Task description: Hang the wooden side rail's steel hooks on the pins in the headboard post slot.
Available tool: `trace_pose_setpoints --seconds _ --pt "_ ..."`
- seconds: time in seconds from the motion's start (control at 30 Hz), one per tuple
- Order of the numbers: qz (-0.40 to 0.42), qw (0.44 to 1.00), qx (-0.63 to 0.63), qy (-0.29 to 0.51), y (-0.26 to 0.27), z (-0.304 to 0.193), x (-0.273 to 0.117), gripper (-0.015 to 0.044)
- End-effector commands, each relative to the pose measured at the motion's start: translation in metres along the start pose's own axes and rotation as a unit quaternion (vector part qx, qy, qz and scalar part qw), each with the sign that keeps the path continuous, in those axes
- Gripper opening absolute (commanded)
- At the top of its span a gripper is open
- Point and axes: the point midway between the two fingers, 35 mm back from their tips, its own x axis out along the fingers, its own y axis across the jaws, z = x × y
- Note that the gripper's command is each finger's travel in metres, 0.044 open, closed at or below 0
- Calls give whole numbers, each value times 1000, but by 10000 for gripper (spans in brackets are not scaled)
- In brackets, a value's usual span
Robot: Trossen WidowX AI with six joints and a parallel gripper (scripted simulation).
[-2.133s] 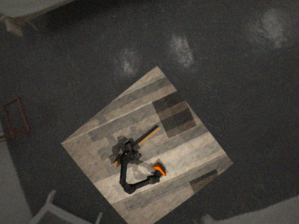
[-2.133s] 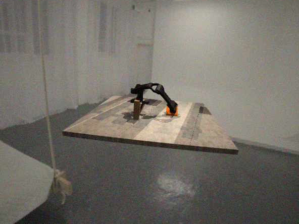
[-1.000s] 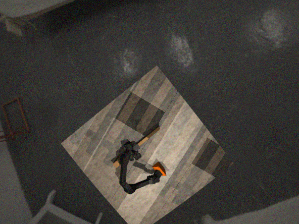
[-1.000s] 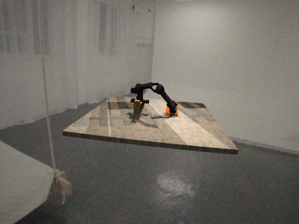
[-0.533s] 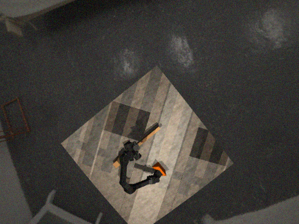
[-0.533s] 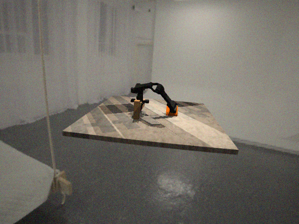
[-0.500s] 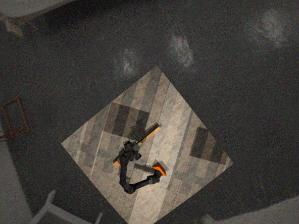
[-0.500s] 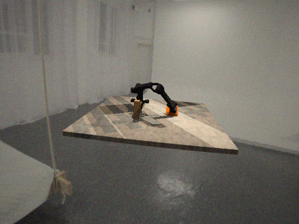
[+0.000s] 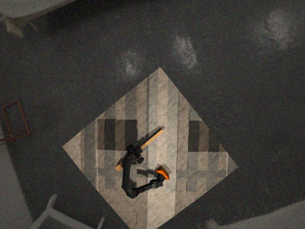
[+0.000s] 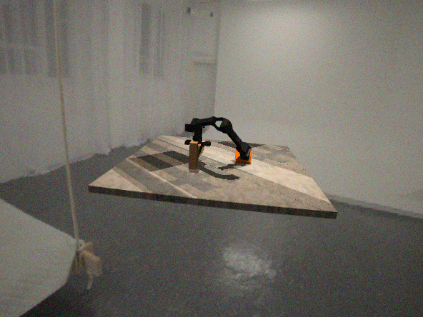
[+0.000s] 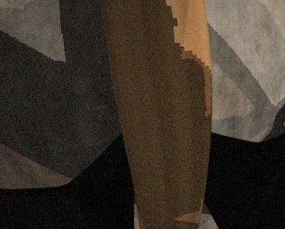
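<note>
The wooden side rail [image 9: 152, 140] [image 10: 201, 151] [image 11: 162, 116] runs diagonally over the table in the top view. My gripper [image 9: 135, 153] [image 10: 197, 143] [image 11: 150, 132] is shut on the rail, between its far end and the post; the wrist view shows dark fingers on both sides of the wood. The upright headboard post [image 9: 118, 168] [image 10: 193, 158] stands at the rail's near end, partly covered by my forearm from above. The hooks, pins and slot cannot be made out. Whether the rail's far end touches the table cannot be told.
An orange block [image 9: 162, 172] [image 10: 238, 156] sits at the arm's base, right of the post in the top and exterior views. My forearm arches above the table [image 9: 162, 95] [image 10: 286, 182]. Dark patches and shadows cross the planked top.
</note>
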Motion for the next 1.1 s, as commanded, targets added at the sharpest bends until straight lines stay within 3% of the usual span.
trace_pose_setpoints --seconds 0.0,1.07 --pt "7 1000 -2 -4 3 0 -4 0" --pt "7 1000 -2 -4 4 -3 -3 0"
